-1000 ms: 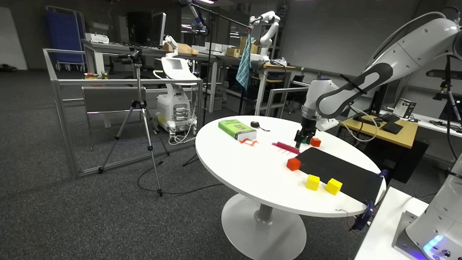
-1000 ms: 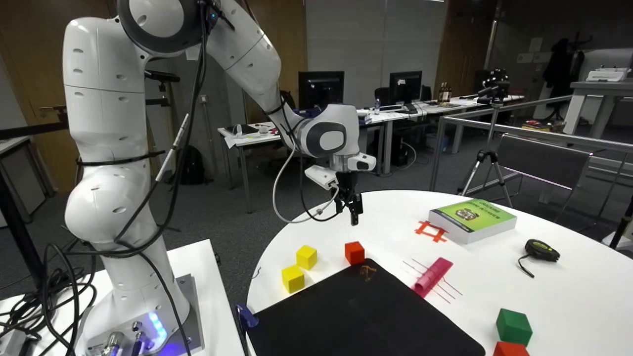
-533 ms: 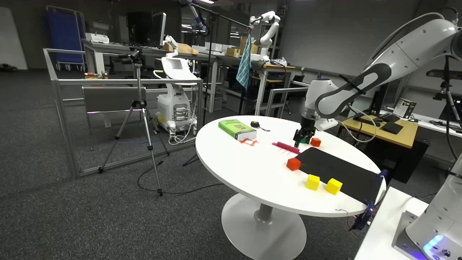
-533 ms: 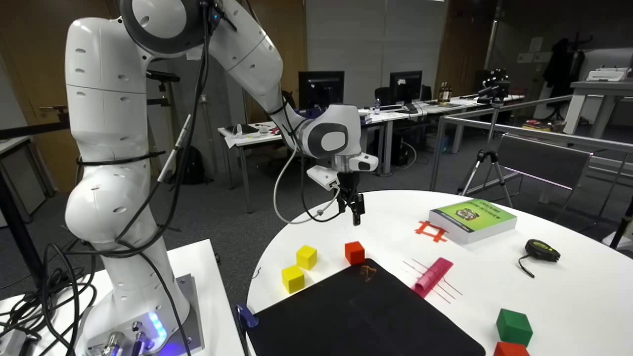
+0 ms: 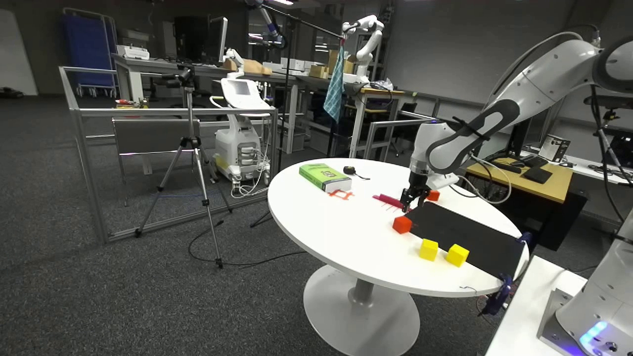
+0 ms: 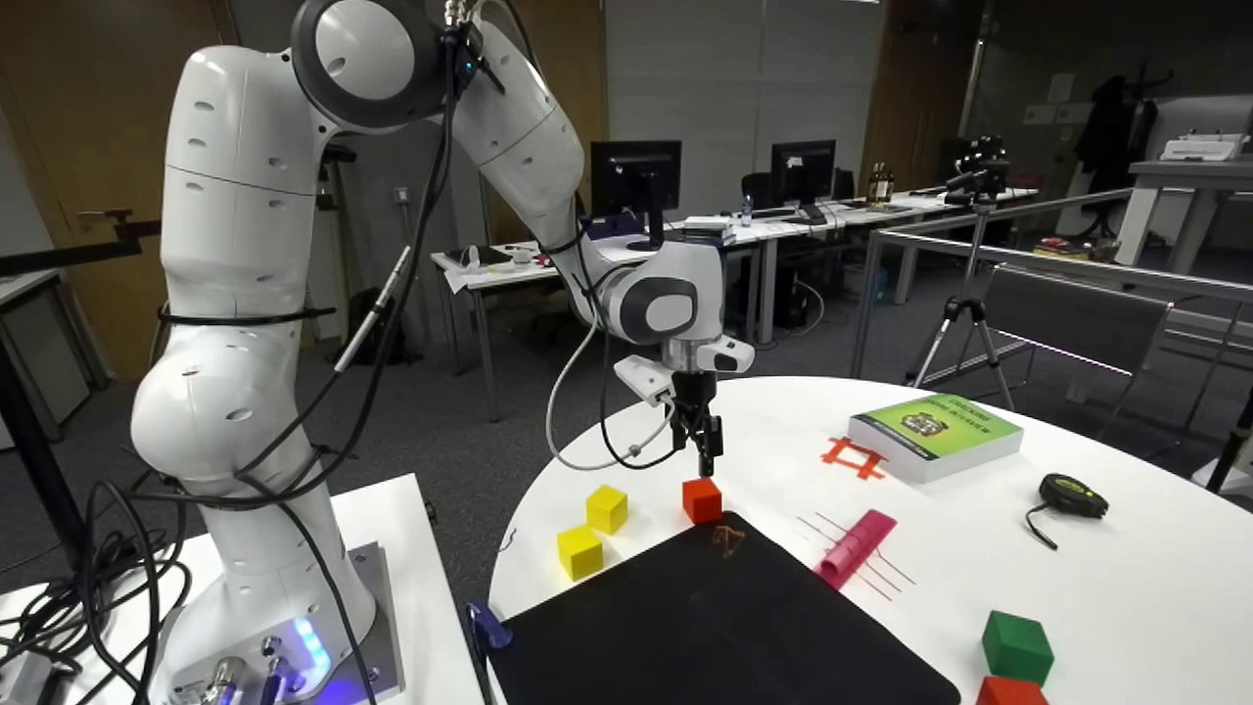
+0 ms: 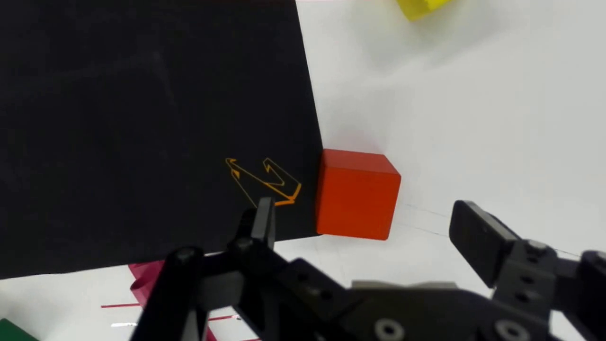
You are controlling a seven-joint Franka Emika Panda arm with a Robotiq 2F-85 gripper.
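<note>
Hovering above a red cube (image 7: pixel 358 201)
Showing jaws wide apart on a black two-fingered gripper (image 7: pixel 363 206), at one corner of a black rectangular sheet (image 7: pixel 156 123).

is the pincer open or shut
Open: the wrist view shows the pincer with fingers wide apart, with gaps either side of the red cube.

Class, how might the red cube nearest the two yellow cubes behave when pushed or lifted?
The red cube would probably slide, not roll, given its flat faces. Its crisp edges suggest stiffness. About as wide as tall, it seems unlikely to tip.
</note>
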